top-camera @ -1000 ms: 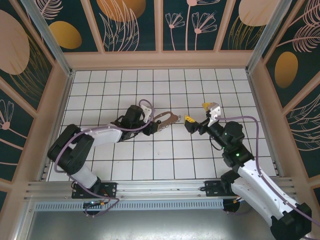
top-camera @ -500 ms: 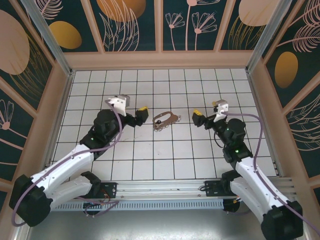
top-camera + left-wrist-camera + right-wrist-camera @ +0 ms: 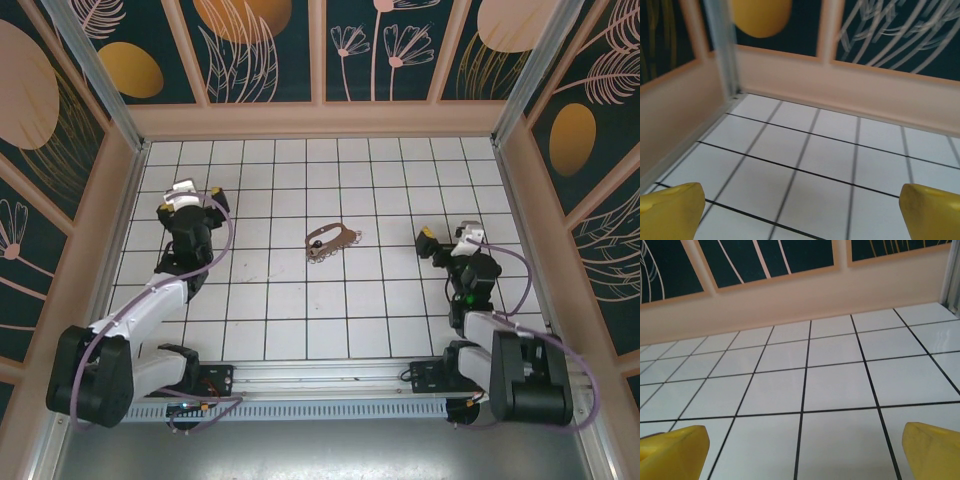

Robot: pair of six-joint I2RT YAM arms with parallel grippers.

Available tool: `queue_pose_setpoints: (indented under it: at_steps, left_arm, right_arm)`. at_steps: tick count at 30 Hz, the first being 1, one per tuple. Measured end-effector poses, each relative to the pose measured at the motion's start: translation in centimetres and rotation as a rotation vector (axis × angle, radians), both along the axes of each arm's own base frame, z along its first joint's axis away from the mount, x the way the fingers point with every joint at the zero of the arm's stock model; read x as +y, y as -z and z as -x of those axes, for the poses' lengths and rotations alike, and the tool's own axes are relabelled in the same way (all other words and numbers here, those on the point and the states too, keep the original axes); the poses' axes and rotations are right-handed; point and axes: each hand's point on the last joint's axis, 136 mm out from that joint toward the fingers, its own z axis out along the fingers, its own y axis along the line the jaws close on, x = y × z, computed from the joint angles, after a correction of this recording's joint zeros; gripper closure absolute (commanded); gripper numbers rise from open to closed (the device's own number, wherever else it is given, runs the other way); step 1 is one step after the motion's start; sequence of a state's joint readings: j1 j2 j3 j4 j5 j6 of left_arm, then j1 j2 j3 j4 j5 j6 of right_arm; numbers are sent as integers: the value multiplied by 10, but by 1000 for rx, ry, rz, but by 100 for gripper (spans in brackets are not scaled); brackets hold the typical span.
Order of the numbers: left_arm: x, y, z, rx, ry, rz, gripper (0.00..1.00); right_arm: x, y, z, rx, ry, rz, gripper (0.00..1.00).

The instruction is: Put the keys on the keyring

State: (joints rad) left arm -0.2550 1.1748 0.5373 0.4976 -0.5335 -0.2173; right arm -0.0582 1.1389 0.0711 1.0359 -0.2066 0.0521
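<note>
Your left gripper [image 3: 200,198] hangs with its jaws spread wide and nothing between them; in its wrist view the two yellow fingertips [image 3: 671,212] sit at the bottom corners with bare tile between. Your right gripper [image 3: 447,235] is the same, fully spread and empty, with its yellow fingertips [image 3: 673,447] far apart over the floor. The two grippers are well apart, one near each side wall.

Between them, near the middle of the floor, lies the keyring [image 3: 326,241], a thin brown oval loop flat on the tiles. The keys [image 3: 353,236] rest at its right end, touching it (too small to tell whether they are threaded on). Neither gripper is near them.

The floor [image 3: 300,300] is white square tile with thin black grid lines. Pale peach walls [image 3: 320,120] enclose it, with dark teal panels [image 3: 400,45] above bearing gold ovals and line-drawn plants, and metal posts [image 3: 100,70] stand in the far corners.

Count: two arms, two grippers, one keyring, one small bunch of keys.
</note>
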Motion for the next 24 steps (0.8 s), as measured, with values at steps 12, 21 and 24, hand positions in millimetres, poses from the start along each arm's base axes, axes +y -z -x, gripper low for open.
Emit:
queue_pose_setpoints:
  at_steps: [12, 21, 24]
  left_arm:
    - [71, 68, 0, 78, -182, -26, 1]
    - [56, 104, 13, 61, -50, -38, 1]
    - [50, 95, 7, 18, 0, -36, 1]
  right_arm:
    - [-11, 3, -17, -49, 23, 22, 1]
    - [-10, 23, -26, -18, 37, 30, 1]
    - [-20, 13, -44, -28, 92, 30, 1]
